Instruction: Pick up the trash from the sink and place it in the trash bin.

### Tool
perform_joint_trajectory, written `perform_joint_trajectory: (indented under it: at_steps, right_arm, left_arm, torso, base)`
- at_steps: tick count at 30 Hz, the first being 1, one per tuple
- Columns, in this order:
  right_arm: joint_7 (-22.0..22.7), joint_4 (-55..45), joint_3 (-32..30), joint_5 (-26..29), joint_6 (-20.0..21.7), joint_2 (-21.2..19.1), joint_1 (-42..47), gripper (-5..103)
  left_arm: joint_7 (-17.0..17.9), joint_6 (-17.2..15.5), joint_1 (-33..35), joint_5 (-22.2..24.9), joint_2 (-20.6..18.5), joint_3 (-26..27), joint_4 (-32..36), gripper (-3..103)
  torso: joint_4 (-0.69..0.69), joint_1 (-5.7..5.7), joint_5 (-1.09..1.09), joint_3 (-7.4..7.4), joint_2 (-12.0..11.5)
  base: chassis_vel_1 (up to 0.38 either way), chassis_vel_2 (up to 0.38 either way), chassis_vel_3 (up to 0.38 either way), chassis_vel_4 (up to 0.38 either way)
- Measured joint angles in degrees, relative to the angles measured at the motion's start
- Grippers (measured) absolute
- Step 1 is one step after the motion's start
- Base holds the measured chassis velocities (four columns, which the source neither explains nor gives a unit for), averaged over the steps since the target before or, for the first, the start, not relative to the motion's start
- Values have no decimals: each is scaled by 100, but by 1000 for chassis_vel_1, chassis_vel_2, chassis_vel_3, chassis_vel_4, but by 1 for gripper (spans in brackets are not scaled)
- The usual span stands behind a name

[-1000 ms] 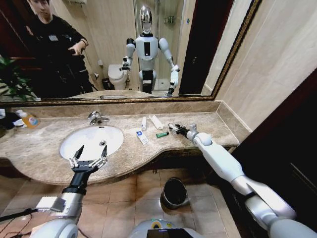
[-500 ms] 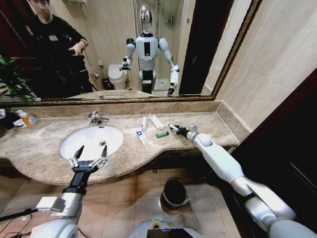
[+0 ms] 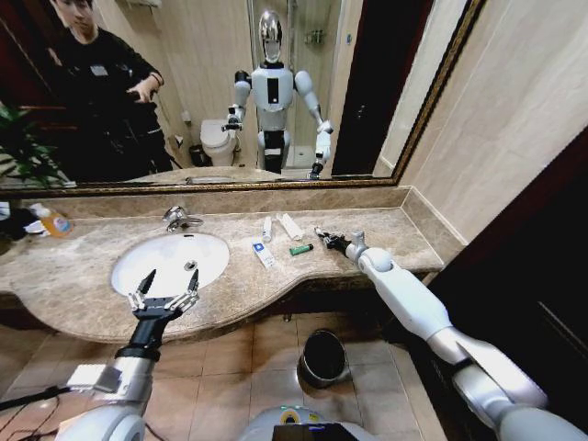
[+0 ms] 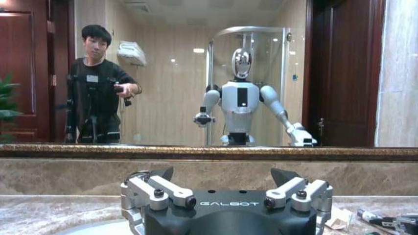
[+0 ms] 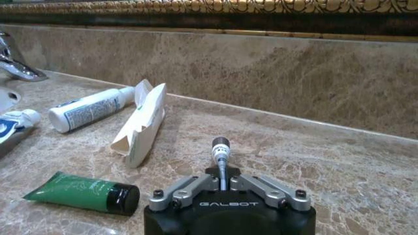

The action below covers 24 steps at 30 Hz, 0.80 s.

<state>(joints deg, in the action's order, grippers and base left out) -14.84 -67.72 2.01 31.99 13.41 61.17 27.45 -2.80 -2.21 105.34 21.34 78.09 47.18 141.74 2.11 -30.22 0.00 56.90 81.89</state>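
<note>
- Right gripper (image 3: 321, 234) reaches over the marble counter (image 3: 386, 230), right of the sink (image 3: 171, 263). On my wrist feed its fingers are pinched together on a thin white stick with a dark tip (image 5: 220, 149), which juts straight out ahead toward the back wall.
- Green tube (image 5: 83, 192) lies flat just beside this gripper, on its sink side, not touching; black cap nearest the gripper, long axis running along the counter.
- White packet (image 5: 142, 123) lies ahead, angled toward the wall; a white tube (image 5: 91, 107) lies past it, and a blue-marked tube (image 3: 264, 254) nearest the basin.
- Left gripper (image 3: 163, 292) hangs over the basin's front rim, fingers spread wide, holding nothing.
- Bin (image 3: 324, 356) sits on the floor below the counter.
</note>
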Motion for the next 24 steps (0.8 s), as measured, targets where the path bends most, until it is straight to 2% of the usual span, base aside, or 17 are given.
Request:
perform_joint_trajectory:
  at_steps: [15,24]
  right_arm:
    - [81,-98,-119,52,-34,-6,49,3]
    - [127,-423,-255,66,-81,-149,290,3]
  left_arm:
    - [0,0,0,0,0,0,0,100]
    - [0,0,0,0,0,0,0,100]
  torso:
    - [0,0,0,0,-1]
    - [0,0,0,0,-1]
  base:
    - [0,0,0,0]
    - [0,0,0,0]
